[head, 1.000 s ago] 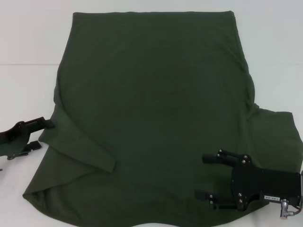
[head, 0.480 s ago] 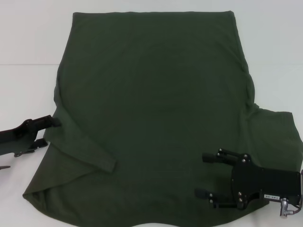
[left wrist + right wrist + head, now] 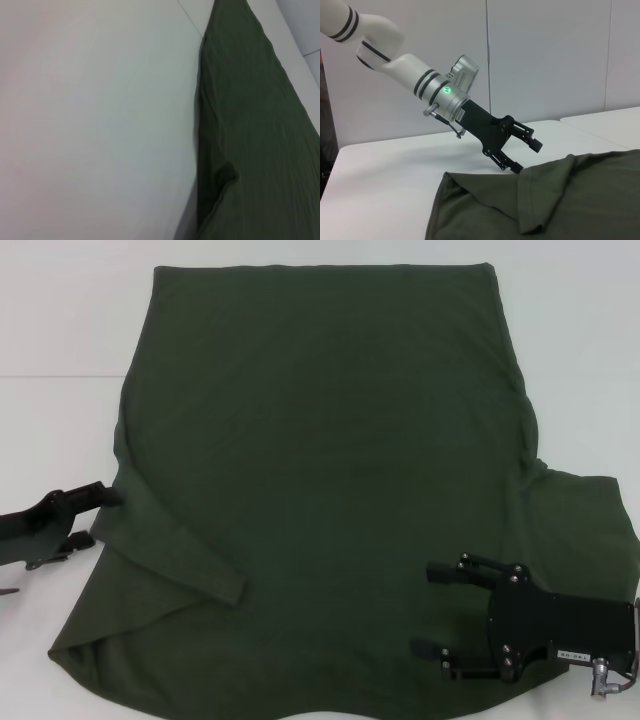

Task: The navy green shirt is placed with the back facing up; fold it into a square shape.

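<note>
We see one navy green shirt point(image 3: 320, 460), dark olive and plain, spread flat on a white desk point(image 3: 60, 360), its left sleeve folded inward over the body. Pale walls stand behind the desk. Two black grippers are visible. The left gripper point(image 3: 98, 516) sits at the shirt's left edge, fingers apart. The right gripper point(image 3: 432, 611) hovers above the shirt's near right part, fingers apart.

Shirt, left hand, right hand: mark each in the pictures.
navy green shirt point(image 3: 320, 440), head view, middle of its plain back.
left hand point(image 3: 526, 156), right wrist view, midway between its open fingertips.
right hand point(image 3: 426, 610), head view, midway between its open fingertips.
</note>
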### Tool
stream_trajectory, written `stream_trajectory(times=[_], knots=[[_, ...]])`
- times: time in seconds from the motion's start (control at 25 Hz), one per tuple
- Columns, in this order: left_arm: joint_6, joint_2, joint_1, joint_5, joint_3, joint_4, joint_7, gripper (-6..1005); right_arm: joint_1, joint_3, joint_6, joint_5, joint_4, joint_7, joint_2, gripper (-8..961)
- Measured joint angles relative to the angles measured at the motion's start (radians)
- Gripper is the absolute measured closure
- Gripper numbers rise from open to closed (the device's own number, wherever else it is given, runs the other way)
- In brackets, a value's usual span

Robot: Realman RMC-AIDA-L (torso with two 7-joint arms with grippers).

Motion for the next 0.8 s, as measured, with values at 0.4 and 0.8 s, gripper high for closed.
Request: stream_trajectory(times=[0.4,0.8], knots=[[-0.005,-0.013,-0.017,0.004,0.003,0.0,0.004,112,-0.004,-0.001,-0.003,0.0,0.0,0.0,-0.001,42],[-0.006,-0.021,-0.017,-0.003,0.003,0.0,0.012,114,-0.005,-0.001,-0.006,-0.001,0.0,0.0,-0.001,42]])
